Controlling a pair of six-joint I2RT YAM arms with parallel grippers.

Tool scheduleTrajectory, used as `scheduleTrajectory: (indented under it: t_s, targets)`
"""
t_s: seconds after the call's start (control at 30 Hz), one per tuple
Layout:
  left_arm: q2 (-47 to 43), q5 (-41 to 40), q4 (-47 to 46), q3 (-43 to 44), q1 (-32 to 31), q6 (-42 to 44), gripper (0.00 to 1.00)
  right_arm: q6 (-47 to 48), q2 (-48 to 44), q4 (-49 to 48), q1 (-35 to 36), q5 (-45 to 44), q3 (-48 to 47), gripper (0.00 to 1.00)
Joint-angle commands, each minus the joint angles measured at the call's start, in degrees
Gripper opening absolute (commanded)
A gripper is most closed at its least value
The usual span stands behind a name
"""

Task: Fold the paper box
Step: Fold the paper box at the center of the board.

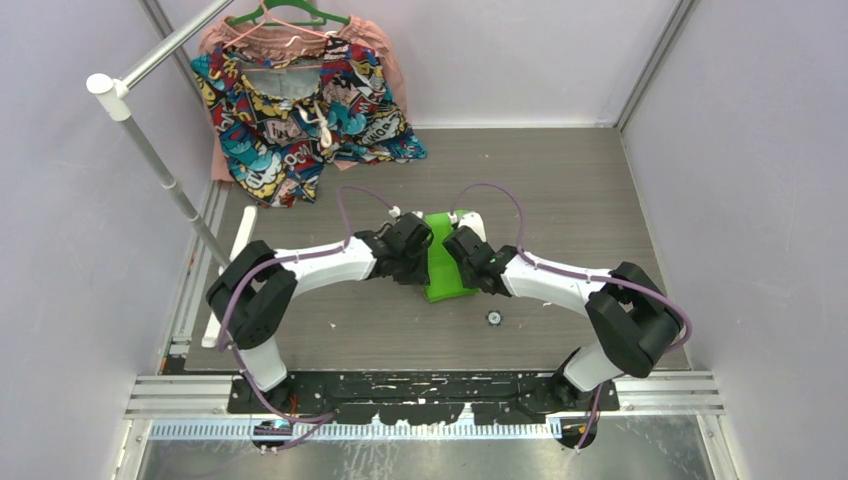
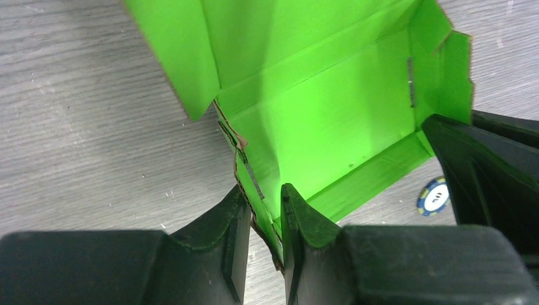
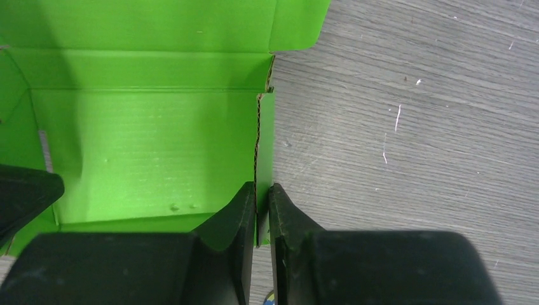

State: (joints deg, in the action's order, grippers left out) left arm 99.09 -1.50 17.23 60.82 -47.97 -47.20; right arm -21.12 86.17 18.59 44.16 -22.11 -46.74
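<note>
the paper box (image 1: 440, 268) is seen half-formed at the middle of the tabletop (image 1: 580, 200), its inside turned up. its 9 o'clock wall stands between the left tool's part-open fingers, its 3 o'clock wall is pinched by the narrowed right tool (image 3: 262, 203) (card is clamped between the right pair of fingers). a small round disc (image 1: 493, 318) lies near, at 5 o'clock

Worktop (image 1: 570, 200): grey wood-grain board, evenly lit. Walls (image 1: 60, 220): plain pale panels enclosing you on three sides. White pole (image 1: 160, 165): slanting at your far left. Patterned garment (image 1: 300, 120): on a pink hanger (image 1: 318, 12), far-left corner. Aluminium rails (image 1: 200, 392): along your near edge.
</note>
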Motion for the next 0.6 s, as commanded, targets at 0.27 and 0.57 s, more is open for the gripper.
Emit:
scheduleTrajectory:
  t_s: [0.27,0.57]
  targets:
    - [8.8,-0.5,9.8,12.9,-1.7,6.6,0.21,0.0,-2.5,-2.4,1.3,-0.2,-3.7,0.4]
    - [11.0,-1.1,12.1,15.2,-1.6,8.1,0.19,-0.1,-5.9,-1.0,-2.0,3.8,-5.1,0.45]
